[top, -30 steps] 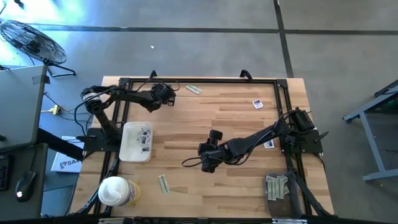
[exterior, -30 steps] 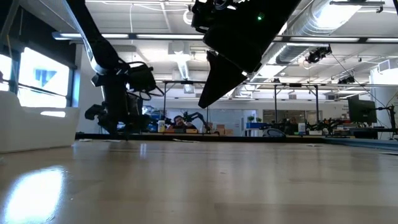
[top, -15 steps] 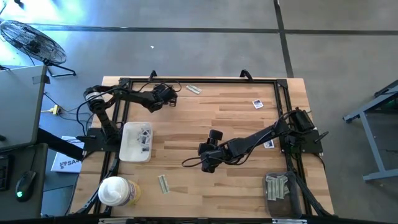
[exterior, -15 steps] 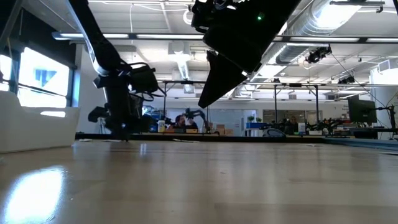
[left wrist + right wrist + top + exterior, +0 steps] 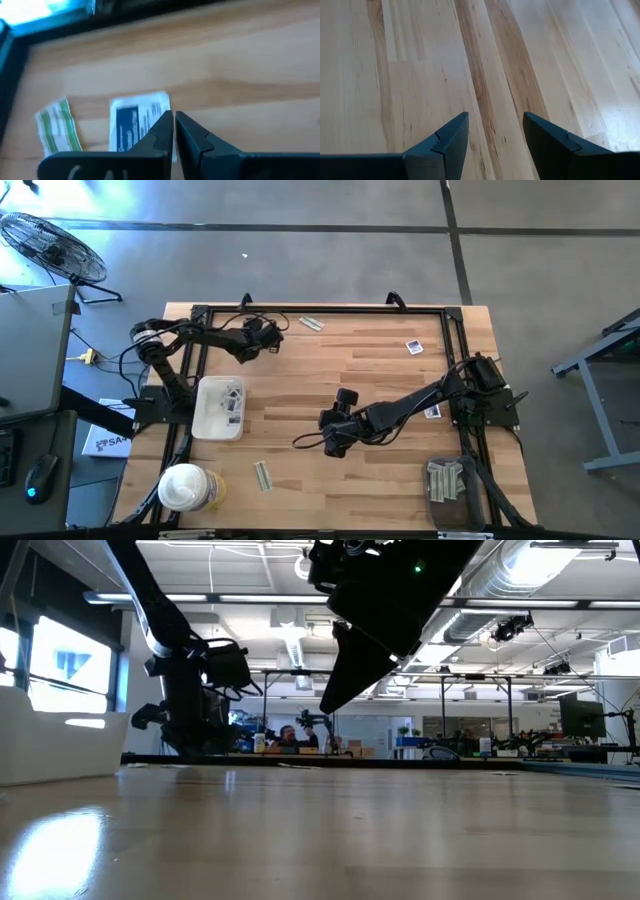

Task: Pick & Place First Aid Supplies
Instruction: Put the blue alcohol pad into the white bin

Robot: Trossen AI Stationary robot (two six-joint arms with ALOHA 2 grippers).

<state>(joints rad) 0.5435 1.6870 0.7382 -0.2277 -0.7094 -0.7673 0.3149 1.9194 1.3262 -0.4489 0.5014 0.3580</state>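
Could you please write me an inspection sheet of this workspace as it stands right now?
Surface: wooden table, dark frame along its edges.
Job's things: packets lie scattered: a strip at the far edge, a square packet far right, a strip near the tub, some in the tray, a stack at the near right corner.
Clutter: white-lidded tub at the near left corner.
Grippers: left gripper shut at the far left, its tips at the edge of a blue-print packet; whether it is pinched cannot be told. Right gripper open over bare wood at mid-table.
Cables: loose loops on the left arm.
Surroundings: floor fan far left.
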